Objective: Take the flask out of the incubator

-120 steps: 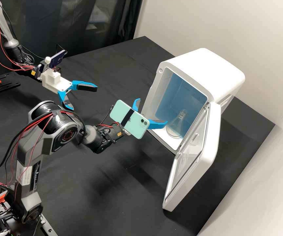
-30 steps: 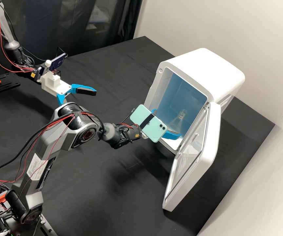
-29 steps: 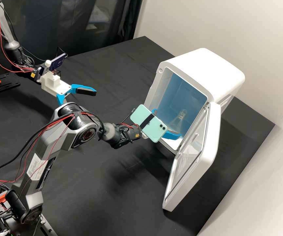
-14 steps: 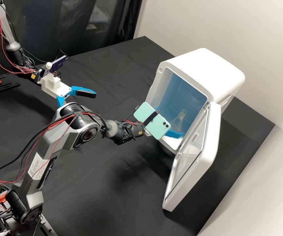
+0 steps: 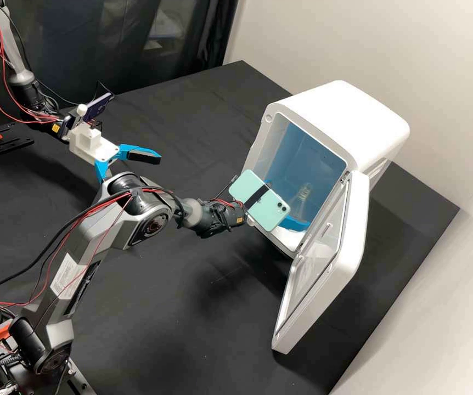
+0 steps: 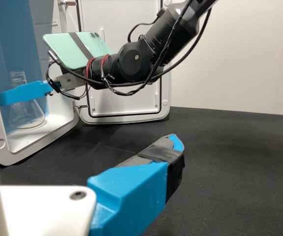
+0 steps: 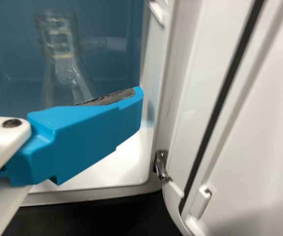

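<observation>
A clear glass flask (image 5: 303, 193) stands upright on the floor of the white incubator (image 5: 352, 118), whose inside is blue. Its door (image 5: 327, 263) hangs wide open. My right gripper (image 5: 287, 204) is inside the opening, open, with one blue finger (image 5: 293, 224) low beside the flask's base; a teal phone (image 5: 258, 199) on the wrist hides the other. The right wrist view has the flask (image 7: 60, 54) just beyond a finger (image 7: 82, 132). My left gripper (image 5: 120, 162) hangs open over the bench at the far left, holding nothing. From there the flask (image 6: 25, 105) shows behind the right arm's finger.
The open door (image 7: 230, 123) stands close beside the right gripper, its hinge (image 7: 161, 167) near the finger. The black bench (image 5: 192, 307) spreads in front of the incubator. Red and black cables (image 5: 6, 60) trail at the left edge.
The right arm has pushed farther into the incubator, bringing its open fingers up to the flask. The left gripper has drifted slightly back to the left.
</observation>
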Robot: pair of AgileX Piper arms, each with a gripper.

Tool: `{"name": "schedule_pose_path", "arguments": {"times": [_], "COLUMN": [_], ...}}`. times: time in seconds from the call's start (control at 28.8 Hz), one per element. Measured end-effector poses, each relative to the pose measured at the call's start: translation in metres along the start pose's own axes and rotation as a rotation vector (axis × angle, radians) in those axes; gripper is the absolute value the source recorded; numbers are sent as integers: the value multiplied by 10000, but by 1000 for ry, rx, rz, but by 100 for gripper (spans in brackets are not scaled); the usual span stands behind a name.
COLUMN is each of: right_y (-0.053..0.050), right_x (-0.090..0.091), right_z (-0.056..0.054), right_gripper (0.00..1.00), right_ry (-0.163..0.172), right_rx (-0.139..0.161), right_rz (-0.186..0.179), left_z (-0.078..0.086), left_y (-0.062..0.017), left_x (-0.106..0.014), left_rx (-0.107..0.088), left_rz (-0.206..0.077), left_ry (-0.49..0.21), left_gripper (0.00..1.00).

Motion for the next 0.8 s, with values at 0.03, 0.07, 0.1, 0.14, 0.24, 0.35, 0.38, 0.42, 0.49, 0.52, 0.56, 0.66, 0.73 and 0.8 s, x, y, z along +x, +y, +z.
{"name": "schedule_pose_path", "arguments": {"times": [0.03,0.07,0.1,0.14,0.24,0.35,0.38,0.42,0.49,0.52,0.56,0.66,0.73,0.8], "right_y": [1,-6,-15,-26,-67,-104,-113,-117,-113,-112,-119,-119,-120,-128], "right_x": [3,10,16,23,37,53,56,59,63,65,65,65,64,62], "right_z": [-16,-25,-38,-40,-33,-59,-65,-81,-103,-113,-129,-134,-133,-138], "right_gripper": [100,100,100,100,100,100,100,100,100,100,100,100,100,100], "right_ry": [3,6,6,4,-12,-23,-24,-22,-16,-13,-10,-17,-21,-24], "right_rx": [1,-9,-11,-7,7,3,-6,-9,-23,-25,-26,-15,-16,-14], "right_rz": [2,2,2,3,-12,-34,-40,-43,-40,-39,-40,-35,-33,-33], "left_z": [1,-3,-1,-1,-4,-14,-21,-31,-50,-69,-86,-145,-162,-180], "left_y": [-1,-1,-1,-1,-1,1,2,4,7,12,6,-5,1,2], "left_x": [-1,-2,-2,-2,-4,-7,-10,-13,-18,-16,-14,-15,-20,-24], "left_rx": [3,4,5,5,6,8,10,12,14,14,13,8,9,8], "left_rz": [-2,-3,-4,-4,-4,-5,-5,-6,-6,-4,-6,-9,-7,-7], "left_ry": [-4,-5,-8,-8,-8,-8,-8,-7,-3,2,8,28,35,41], "left_gripper": [100,100,100,100,100,100,100,100,100,100,100,100,100,100]}}
